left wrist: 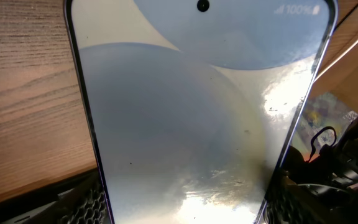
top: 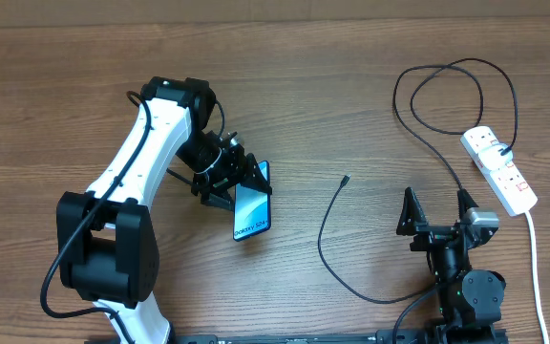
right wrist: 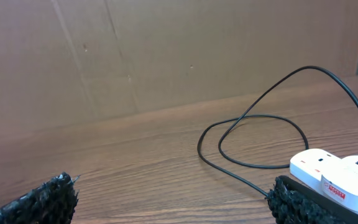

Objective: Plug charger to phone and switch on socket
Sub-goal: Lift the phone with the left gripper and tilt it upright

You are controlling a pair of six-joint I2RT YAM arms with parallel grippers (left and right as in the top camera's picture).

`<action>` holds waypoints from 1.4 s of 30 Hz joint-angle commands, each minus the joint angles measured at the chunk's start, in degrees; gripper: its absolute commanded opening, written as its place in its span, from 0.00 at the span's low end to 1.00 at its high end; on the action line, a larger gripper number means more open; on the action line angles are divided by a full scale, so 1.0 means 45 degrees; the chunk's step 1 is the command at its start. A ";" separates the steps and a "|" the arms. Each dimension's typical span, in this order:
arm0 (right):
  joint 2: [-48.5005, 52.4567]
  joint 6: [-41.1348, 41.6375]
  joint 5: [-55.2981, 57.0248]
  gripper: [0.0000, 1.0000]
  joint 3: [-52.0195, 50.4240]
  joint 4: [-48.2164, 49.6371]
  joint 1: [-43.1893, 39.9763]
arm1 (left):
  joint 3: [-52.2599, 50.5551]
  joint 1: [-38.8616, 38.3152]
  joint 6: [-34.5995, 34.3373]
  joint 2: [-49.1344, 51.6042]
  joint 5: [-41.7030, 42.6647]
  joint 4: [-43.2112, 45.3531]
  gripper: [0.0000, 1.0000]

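My left gripper [top: 240, 183] is shut on the phone [top: 253, 208] and holds it by its long edges, tilted, left of the table's middle. In the left wrist view the phone's pale screen [left wrist: 191, 106] fills the frame between the fingers [left wrist: 182, 214]. The charger, a thin black cable [top: 322, 239], lies on the table with its plug tip [top: 347, 178] free, right of the phone. Its loops [right wrist: 253, 140] run back to the white socket [top: 500, 170] at the far right, also in the right wrist view [right wrist: 331, 174]. My right gripper [top: 436, 206] is open and empty.
A thick white cord [top: 535, 263] runs from the socket down the right edge. The cable loops [top: 452, 91] lie at the back right. A brown cardboard wall [right wrist: 166, 50] stands behind the wooden table [top: 351, 57].
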 commanded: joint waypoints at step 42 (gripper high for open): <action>-0.0102 -0.0053 -0.0005 1.00 -0.0131 0.0068 0.0039 | 0.0437 -0.0058 -0.1438 0.0015 -0.0986 0.3181 0.50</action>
